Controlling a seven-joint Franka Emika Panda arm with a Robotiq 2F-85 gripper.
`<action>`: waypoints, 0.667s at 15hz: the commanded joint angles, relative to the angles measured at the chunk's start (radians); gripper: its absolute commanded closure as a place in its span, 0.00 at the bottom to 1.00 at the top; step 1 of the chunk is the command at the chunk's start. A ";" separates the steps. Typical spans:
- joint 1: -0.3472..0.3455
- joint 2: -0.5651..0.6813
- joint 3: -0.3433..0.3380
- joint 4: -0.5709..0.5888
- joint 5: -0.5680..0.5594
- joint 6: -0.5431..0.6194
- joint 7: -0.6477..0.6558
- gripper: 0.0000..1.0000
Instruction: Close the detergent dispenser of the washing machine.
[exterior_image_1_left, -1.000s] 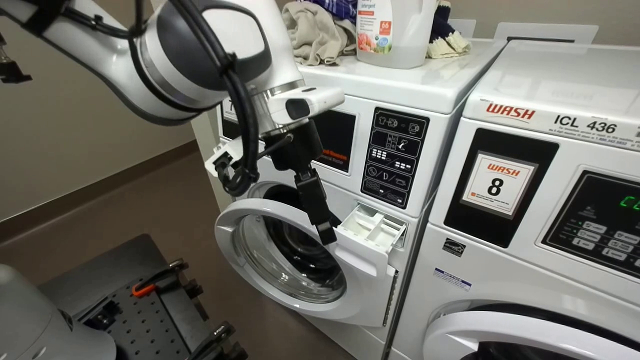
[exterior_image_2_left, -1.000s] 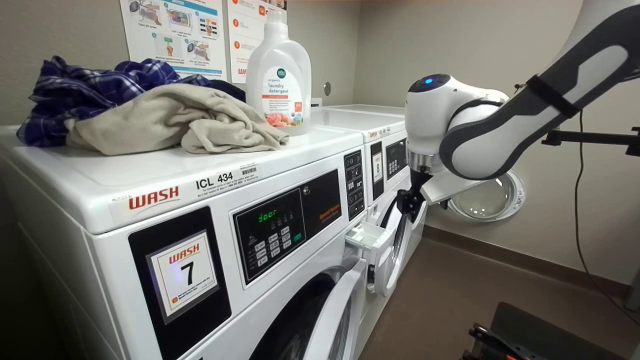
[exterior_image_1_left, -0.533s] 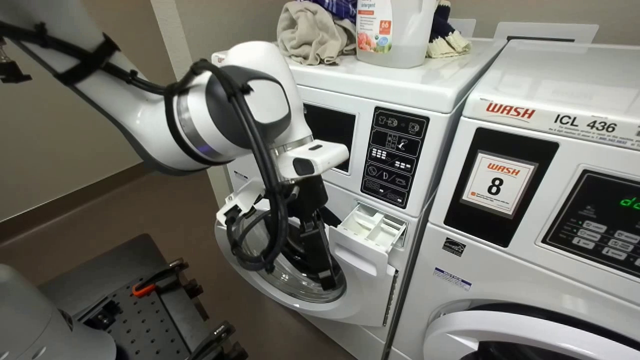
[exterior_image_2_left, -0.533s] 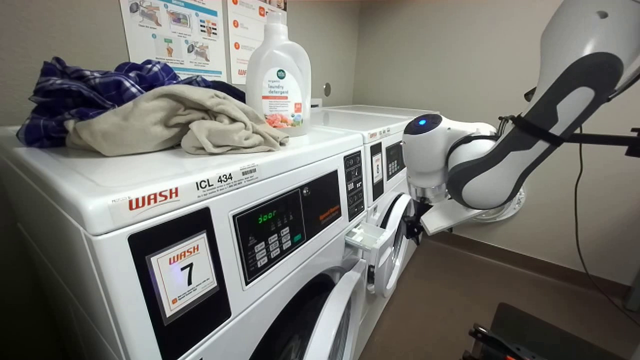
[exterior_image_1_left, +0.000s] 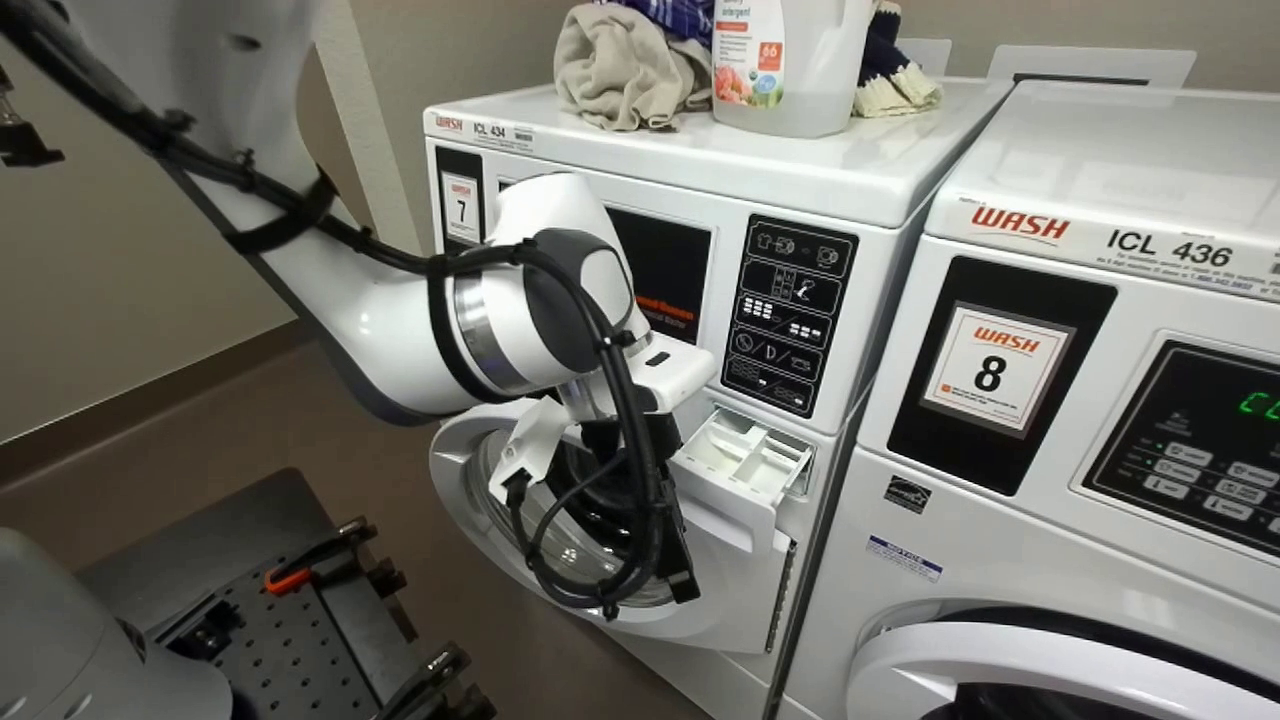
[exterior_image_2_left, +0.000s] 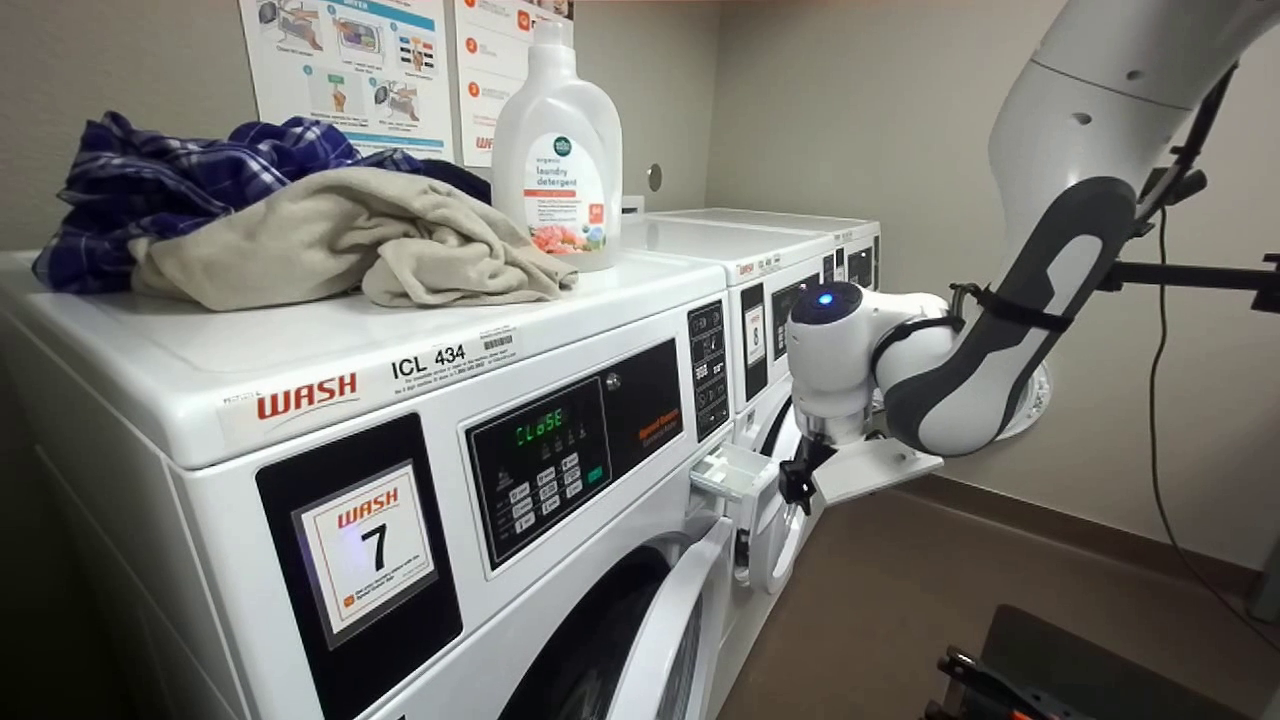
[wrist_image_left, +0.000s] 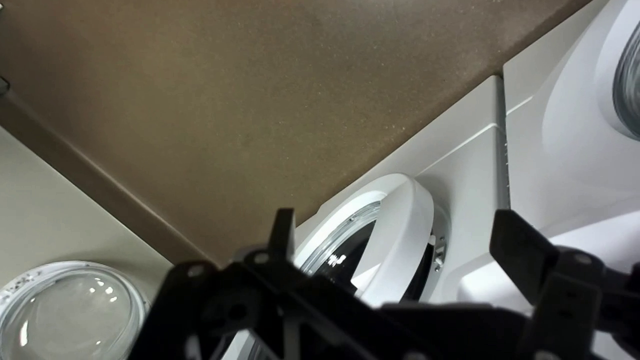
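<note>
The detergent dispenser, a white drawer with compartments, is pulled out in both exterior views. It belongs to the white washing machine marked 7, also seen here. That machine's round door stands ajar below the drawer. My gripper points down in front of the machine, just beside the drawer's front, its tips lower than the drawer; it also shows here. In the wrist view its fingers are wide apart with nothing held. I cannot clearly pick out the drawer there.
A second washer, marked 8, stands alongside with its own door open. A detergent bottle and heaped clothes lie on top of the machine. A black perforated base stands on the floor near the arm.
My gripper has moved down from beside the drawer's top edge. The drawer and the machine's door have not moved.
</note>
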 joint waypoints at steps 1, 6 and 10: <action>0.006 0.098 -0.013 0.071 -0.104 0.060 0.118 0.00; 0.015 0.194 -0.015 0.155 -0.268 0.118 0.300 0.00; 0.029 0.249 -0.007 0.234 -0.374 0.136 0.433 0.00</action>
